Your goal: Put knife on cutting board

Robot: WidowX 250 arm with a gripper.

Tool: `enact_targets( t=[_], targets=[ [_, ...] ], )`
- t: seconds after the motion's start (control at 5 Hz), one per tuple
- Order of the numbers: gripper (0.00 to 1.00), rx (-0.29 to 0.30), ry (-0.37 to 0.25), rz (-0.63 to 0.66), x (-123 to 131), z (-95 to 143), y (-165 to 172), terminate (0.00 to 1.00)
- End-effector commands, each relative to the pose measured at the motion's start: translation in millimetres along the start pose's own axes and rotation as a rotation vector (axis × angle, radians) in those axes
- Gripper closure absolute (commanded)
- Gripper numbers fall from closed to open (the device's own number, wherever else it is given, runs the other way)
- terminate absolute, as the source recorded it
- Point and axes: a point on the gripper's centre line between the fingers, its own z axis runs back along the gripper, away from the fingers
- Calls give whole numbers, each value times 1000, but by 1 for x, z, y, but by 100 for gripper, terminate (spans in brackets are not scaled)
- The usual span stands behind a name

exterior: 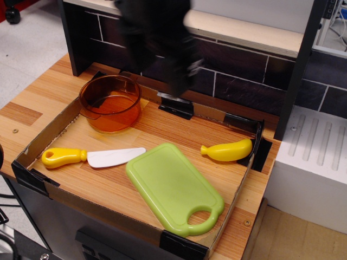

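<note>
1. The gripper (157, 51) was a dark blur above the desk's rear edge, over the wall behind the pot (110, 102); whether its fingers were apart or together could not be told.
2. The knife (91, 157) lay flat near the left edge, yellow handle toward the front-left corner, blade tip just beside the board (173, 187).
3. The board lay flat toward the front-right corner, handle hole at the front edge.
4. A banana toy (227, 150) lay by the right edge.
</note>
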Motion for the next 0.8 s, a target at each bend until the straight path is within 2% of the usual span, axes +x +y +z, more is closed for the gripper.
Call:
enact_targets(
  t=[0.0, 0.2, 0.4, 0.6],
  targets=[
    [0, -51, 68, -168, -30, -3, 34, 0],
    [0, -54, 124, -158, -42, -11, 50, 0],
    [0, -21, 151, -187, -63, -23, 62, 0],
    [0, 3, 157, -268, -86, -36, 72, 0]
  ],
)
